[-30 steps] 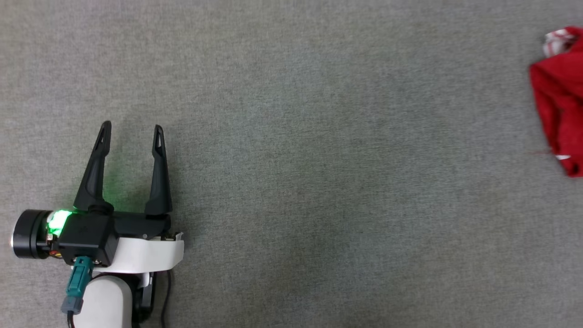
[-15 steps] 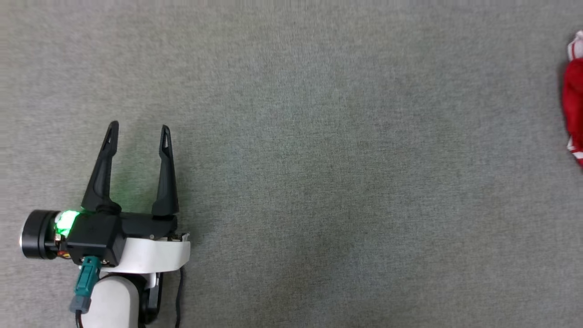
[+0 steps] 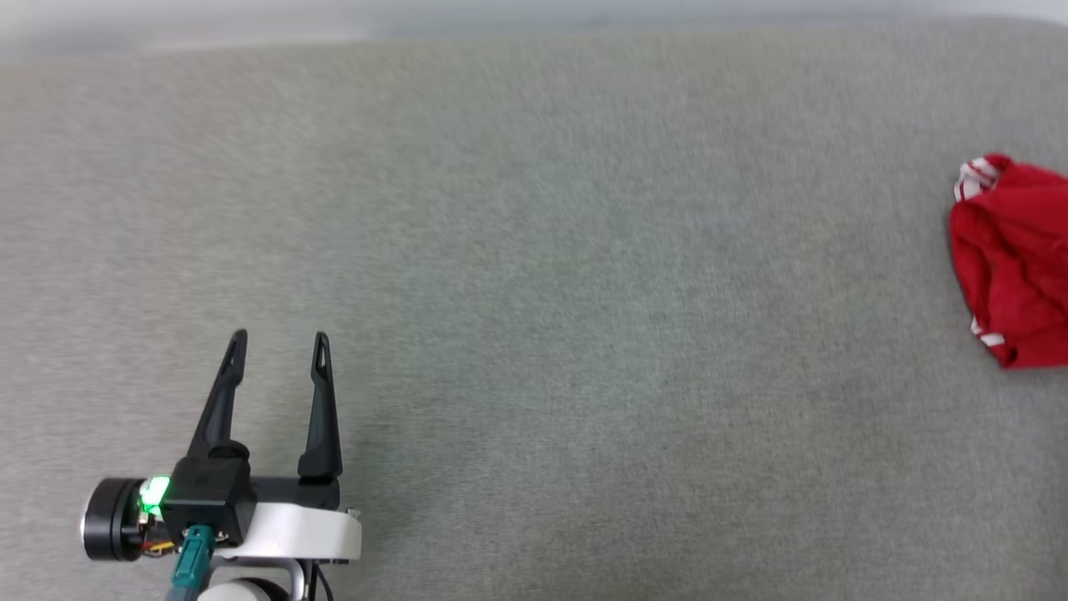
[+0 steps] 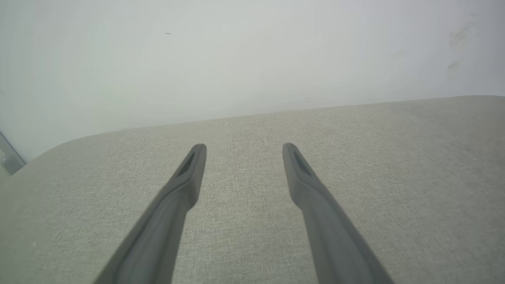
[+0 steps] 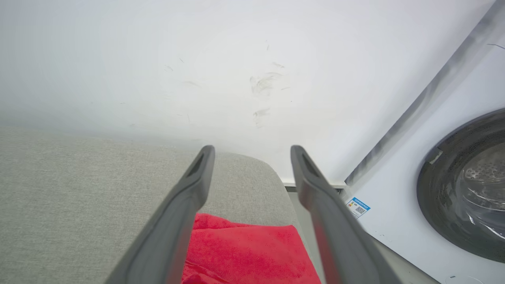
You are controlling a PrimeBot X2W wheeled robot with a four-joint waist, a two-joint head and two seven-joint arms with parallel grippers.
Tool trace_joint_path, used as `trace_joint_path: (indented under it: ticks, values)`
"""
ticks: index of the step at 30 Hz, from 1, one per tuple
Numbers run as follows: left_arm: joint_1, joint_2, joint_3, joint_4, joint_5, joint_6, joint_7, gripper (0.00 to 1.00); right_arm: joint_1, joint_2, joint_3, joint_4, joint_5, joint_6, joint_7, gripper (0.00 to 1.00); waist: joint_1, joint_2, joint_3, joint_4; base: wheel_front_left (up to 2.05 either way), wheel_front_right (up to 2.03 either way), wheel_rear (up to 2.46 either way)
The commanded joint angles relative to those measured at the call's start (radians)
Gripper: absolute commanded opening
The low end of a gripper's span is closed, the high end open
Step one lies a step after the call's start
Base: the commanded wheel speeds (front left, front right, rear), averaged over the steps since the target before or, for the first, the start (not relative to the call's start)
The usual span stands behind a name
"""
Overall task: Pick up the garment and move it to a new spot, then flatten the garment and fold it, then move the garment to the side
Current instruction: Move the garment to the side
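The garment point(image 3: 1014, 263) is a crumpled red heap with red-white striped trim, lying at the right edge of the grey padded surface point(image 3: 534, 292) in the head view. In the right wrist view the red fabric point(image 5: 252, 252) lies below and between the fingers of my right gripper point(image 5: 252, 152), which is open and holds nothing. My left gripper point(image 3: 278, 340) hovers at the lower left of the head view, far from the garment, open and empty. The left wrist view shows the left gripper point(image 4: 244, 148) with its fingers spread over bare grey surface.
A white wall point(image 4: 236, 59) rises behind the surface's far edge. A white washing machine point(image 5: 465, 177) with a round drum door stands just past the surface's right end. Wide grey surface lies between the left gripper and the garment.
The head camera has tilted, shifting the whole picture: the far edge now shows and the left gripper sits lower. The garment, already crumpled at the right edge before, still lies as a heap.
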Motion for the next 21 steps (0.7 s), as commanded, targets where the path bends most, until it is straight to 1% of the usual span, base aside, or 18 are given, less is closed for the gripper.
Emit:
trace_joint_path:
  ticks: [1,6,12,17,21]
  values:
    - [0.016,-0.005,0.001,0.008,-0.006,0.002,-0.002,1.0,0.026,0.02,0.006,-0.03,0.006,-0.002,-0.025,1.0,0.0001,0.0,-0.054,0.03,0.0,0.0,0.0]
    - [0.041,-0.009,0.005,0.032,-0.01,-0.004,-0.002,1.0,0.109,0.1,0.04,-0.166,-0.033,-0.002,-0.139,1.0,0.0001,0.0,-0.11,0.059,0.0,0.0,0.0]
    - [0.073,-0.017,0.006,0.058,-0.013,-0.007,-0.002,1.0,0.222,0.2,0.105,-0.277,-0.052,-0.002,-0.217,1.0,0.0001,0.0,-0.169,0.08,0.0,0.0,0.0]
    - [0.093,-0.022,0.004,0.079,-0.013,-0.011,-0.002,1.0,0.322,0.264,0.155,-0.302,-0.037,-0.002,-0.244,1.0,0.0001,0.0,-0.211,0.095,0.0,0.0,0.0]
    - [0.111,-0.027,0.005,0.092,-0.012,-0.01,-0.002,1.0,0.4,0.318,0.175,-0.291,-0.048,-0.002,-0.261,1.0,0.0001,0.0,-0.243,0.104,0.0,0.0,0.0]
